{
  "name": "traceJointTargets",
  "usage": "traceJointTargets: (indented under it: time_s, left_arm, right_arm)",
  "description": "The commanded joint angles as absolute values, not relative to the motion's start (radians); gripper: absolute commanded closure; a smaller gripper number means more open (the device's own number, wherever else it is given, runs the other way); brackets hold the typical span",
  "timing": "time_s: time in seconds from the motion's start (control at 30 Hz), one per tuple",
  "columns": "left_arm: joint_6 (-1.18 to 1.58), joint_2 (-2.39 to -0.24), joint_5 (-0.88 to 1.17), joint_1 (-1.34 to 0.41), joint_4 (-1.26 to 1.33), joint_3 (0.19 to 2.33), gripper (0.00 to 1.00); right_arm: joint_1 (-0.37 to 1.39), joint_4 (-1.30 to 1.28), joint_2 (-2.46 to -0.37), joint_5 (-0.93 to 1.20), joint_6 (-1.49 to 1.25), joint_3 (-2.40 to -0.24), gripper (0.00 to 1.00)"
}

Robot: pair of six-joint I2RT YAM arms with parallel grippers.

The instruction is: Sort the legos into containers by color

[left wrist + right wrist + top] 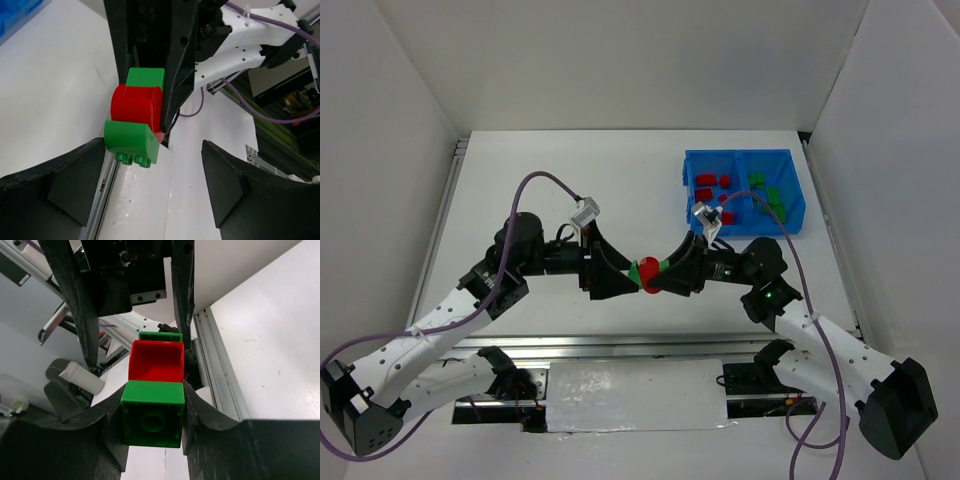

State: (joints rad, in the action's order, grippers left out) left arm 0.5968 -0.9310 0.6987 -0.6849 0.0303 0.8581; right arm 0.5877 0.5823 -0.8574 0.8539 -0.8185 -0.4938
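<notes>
Green, red, green — a three-brick stack (648,273) hangs over roughly the middle of the counter (570,170), between the two arms. The right claw (152,407) is partly closed and clamps the stack by its near green brick (152,412). The red piece (156,360) and the outer green brick (131,142) jut out beyond it. The left claw (153,145) stands wide open around that free end and grips nothing; the brick sits off-centre, close against one finger.

The step looks like pulling the stack apart. It would go best if the left claw centres itself first, then closes on the outer green brick alone — clear of the red piece — and peels with a slight tilt while the right claw holds firm. The blue bin (794,190) waits at 2 o'clock, with red legos (712,185) in its 9 o'clock compartment and green legos (770,195) in the other.
</notes>
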Motion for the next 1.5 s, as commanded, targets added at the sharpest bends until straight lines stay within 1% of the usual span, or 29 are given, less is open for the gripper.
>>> traceJointTargets:
  time_s: [0.0, 0.2, 0.27, 0.47, 0.57, 0.63, 0.7, 0.73, 0.8, 0.83, 0.9, 0.93, 0.97, 1.0, 1.03, 1.07, 1.1, 1.13, 1.17, 1.2, 1.27, 1.37, 1.4, 1.47]
  left_arm:
    - [0.624, -0.907, 0.767, -0.689, 0.143, 0.858, 0.13]
    - [0.623, -0.916, 0.759, -0.689, 0.15, 0.857, 0.24]
    - [0.62, -0.923, 0.765, -0.689, 0.147, 0.861, 0.25]
    - [0.627, -0.957, 0.798, -0.689, 0.169, 0.859, 0.33]
    - [0.646, -0.972, 0.831, -0.689, 0.198, 0.85, 0.32]
    - [0.649, -0.98, 0.844, -0.689, 0.204, 0.847, 0.33]
    - [0.643, -0.98, 0.828, -0.689, 0.195, 0.853, 0.47]
    - [0.637, -0.979, 0.819, -0.689, 0.177, 0.857, 0.64]
    - [0.624, -0.974, 0.796, -0.687, 0.157, 0.87, 0.77]
    - [0.618, -0.968, 0.786, -0.689, 0.137, 0.874, 0.89]
    - [0.604, -0.959, 0.756, -0.689, 0.112, 0.885, 1.0]
    - [0.601, -0.95, 0.72, -0.689, 0.098, 0.887, 1.0]
    - [0.601, -0.946, 0.706, -0.689, 0.086, 0.887, 1.0]
    - [0.601, -0.943, 0.7, -0.687, 0.084, 0.885, 1.0]
    - [0.594, -0.939, 0.696, -0.687, 0.083, 0.887, 1.0]
    - [0.591, -0.94, 0.699, -0.687, 0.078, 0.887, 1.0]
    - [0.586, -0.937, 0.703, -0.689, 0.069, 0.888, 1.0]
    - [0.571, -0.937, 0.704, -0.687, 0.061, 0.89, 1.0]
    - [0.565, -0.936, 0.707, -0.689, 0.052, 0.89, 1.0]
    - [0.56, -0.93, 0.713, -0.687, 0.055, 0.887, 1.0]
    - [0.557, -0.925, 0.729, -0.689, 0.063, 0.876, 1.0]
    - [0.568, -0.917, 0.752, -0.689, 0.098, 0.862, 1.0]
    - [0.575, -0.916, 0.759, -0.689, 0.106, 0.859, 1.0]
    - [0.58, -0.919, 0.775, -0.687, 0.118, 0.856, 1.0]
  right_arm:
    - [0.612, 0.626, -0.845, 0.882, -0.859, -0.532, 0.99]
    - [0.649, 0.653, -0.871, 0.868, -0.859, -0.541, 0.99]
    - [0.655, 0.661, -0.876, 0.867, -0.859, -0.545, 0.99]
    - [0.663, 0.67, -0.89, 0.873, -0.859, -0.561, 0.99]
    - [0.663, 0.663, -0.887, 0.87, -0.854, -0.569, 0.99]
    - [0.663, 0.658, -0.887, 0.868, -0.851, -0.574, 0.99]
    - [0.664, 0.657, -0.887, 0.868, -0.848, -0.572, 0.99]
    - [0.664, 0.654, -0.887, 0.867, -0.844, -0.571, 0.99]
    - [0.664, 0.661, -0.887, 0.867, -0.838, -0.557, 0.95]
    - [0.663, 0.67, -0.887, 0.868, -0.839, -0.549, 0.94]
    - [0.663, 0.686, -0.884, 0.874, -0.838, -0.529, 0.8]
    - [0.664, 0.693, -0.879, 0.88, -0.836, -0.516, 0.72]
    - [0.664, 0.707, -0.874, 0.885, -0.835, -0.509, 0.54]
    - [0.664, 0.706, -0.868, 0.891, -0.83, -0.505, 0.46]
    - [0.661, 0.695, -0.847, 0.899, -0.801, -0.499, 0.22]
    - [0.661, 0.625, -0.832, 0.891, -0.773, -0.5, 0.16]
    - [0.657, 0.562, -0.786, 0.87, -0.737, -0.515, 0.14]
    - [0.646, 0.489, -0.763, 0.786, -0.7, -0.525, 0.1]
    - [0.641, 0.386, -0.738, 0.746, -0.651, -0.529, 0.07]
    - [0.637, 0.362, -0.697, 0.724, -0.638, -0.532, 0.05]
    - [0.609, 0.331, -0.672, 0.722, -0.62, -0.535, 0.05]
    - [0.597, 0.325, -0.666, 0.741, -0.614, -0.549, 0.12]
    - [0.597, 0.327, -0.682, 0.747, -0.612, -0.557, 0.19]
    - [0.594, 0.351, -0.704, 0.768, -0.624, -0.558, 0.26]
